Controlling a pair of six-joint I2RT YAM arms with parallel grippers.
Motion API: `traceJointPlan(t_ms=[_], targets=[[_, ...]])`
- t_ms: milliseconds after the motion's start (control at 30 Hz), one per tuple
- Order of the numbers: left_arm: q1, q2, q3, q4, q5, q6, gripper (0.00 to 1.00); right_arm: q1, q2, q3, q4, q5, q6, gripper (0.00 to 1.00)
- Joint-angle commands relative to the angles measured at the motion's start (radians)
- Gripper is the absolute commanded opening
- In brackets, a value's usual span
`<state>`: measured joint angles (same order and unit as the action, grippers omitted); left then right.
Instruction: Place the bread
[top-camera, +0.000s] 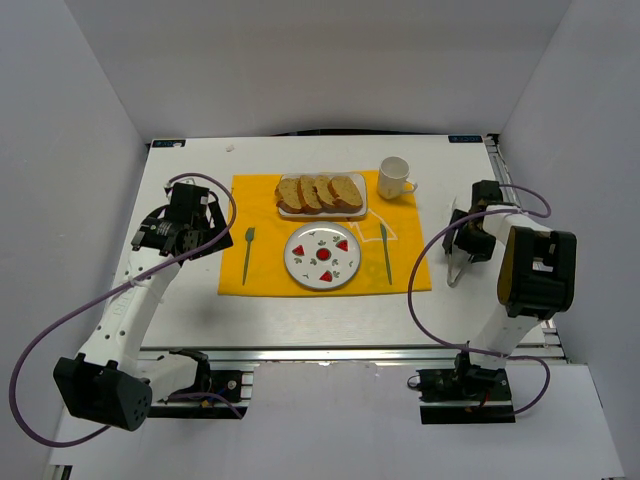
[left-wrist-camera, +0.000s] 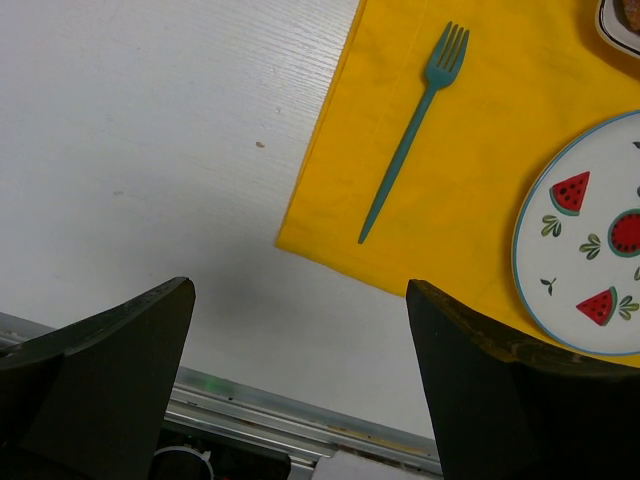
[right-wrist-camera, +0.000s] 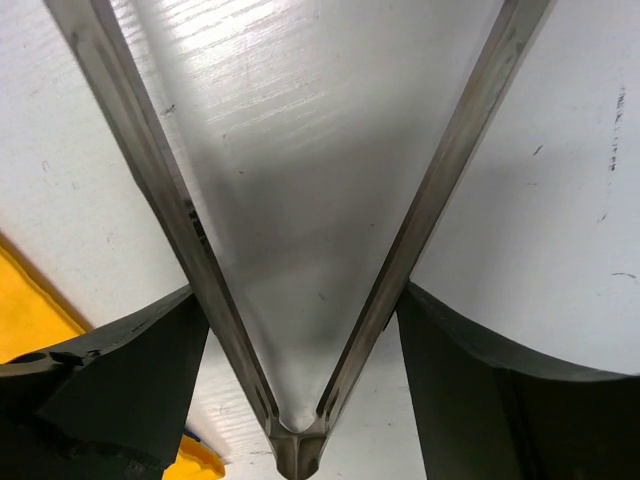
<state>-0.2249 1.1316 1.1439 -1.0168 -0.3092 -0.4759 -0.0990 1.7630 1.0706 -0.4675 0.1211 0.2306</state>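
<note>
Four alike bread slices (top-camera: 320, 193) lie in a row on a white oblong tray (top-camera: 285, 213) at the back of the yellow placemat (top-camera: 260, 270). I cannot tell which slice is the task's one. A round watermelon-pattern plate (top-camera: 292, 250) lies bare in front of them; it also shows in the left wrist view (left-wrist-camera: 610, 160). My left gripper (top-camera: 203, 216) (left-wrist-camera: 300, 290) is open and empty, left of the mat. My right gripper (top-camera: 462, 245) (right-wrist-camera: 300, 300) is closing on metal tongs (top-camera: 455, 272) (right-wrist-camera: 150, 170), right of the mat, over the white table.
A teal fork (top-camera: 248, 253) (left-wrist-camera: 410, 135) lies left of the plate, a teal knife (top-camera: 385, 252) right of it. A white mug (top-camera: 394, 177) stands at the mat's back right corner. The mat's edge shows in the right wrist view (right-wrist-camera: 30, 310).
</note>
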Motion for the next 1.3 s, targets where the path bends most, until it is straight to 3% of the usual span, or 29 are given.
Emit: traceJointPlan(t_ms=[0, 100, 200, 433, 633, 900, 1100, 1267], targets=[[-0.002, -0.018, 0.016, 0.006, -0.005, -0.013, 0.98, -0.008, 0.062, -0.004, 0.113, -0.043, -0.011, 0.73], [-0.002, -0.02, 0.017, 0.006, -0.005, -0.017, 0.98, -0.008, 0.047, -0.006, 0.104, -0.044, -0.001, 0.59], [-0.002, -0.021, 0.02, 0.009, -0.007, -0.017, 0.98, -0.008, 0.014, -0.014, 0.09, -0.041, 0.016, 0.56], [-0.002, -0.013, 0.039, 0.024, -0.008, -0.01, 0.98, -0.008, -0.14, 0.083, -0.069, -0.015, 0.053, 0.56], [-0.002, -0.003, 0.057, 0.06, 0.01, 0.0, 0.98, -0.005, -0.29, 0.213, -0.304, -0.046, 0.05, 0.57], [-0.002, 0.019, 0.1, 0.073, 0.019, 0.028, 0.98, -0.002, -0.502, 0.288, -0.494, -0.175, 0.026, 0.57], [-0.002, 0.007, 0.112, 0.07, 0.007, 0.031, 0.98, 0.083, -0.609, 0.31, -0.553, -0.287, 0.076, 0.57], [-0.002, -0.013, 0.123, 0.047, 0.002, 0.033, 0.98, 0.287, -0.573, 0.4, -0.551, -0.264, 0.124, 0.54]])
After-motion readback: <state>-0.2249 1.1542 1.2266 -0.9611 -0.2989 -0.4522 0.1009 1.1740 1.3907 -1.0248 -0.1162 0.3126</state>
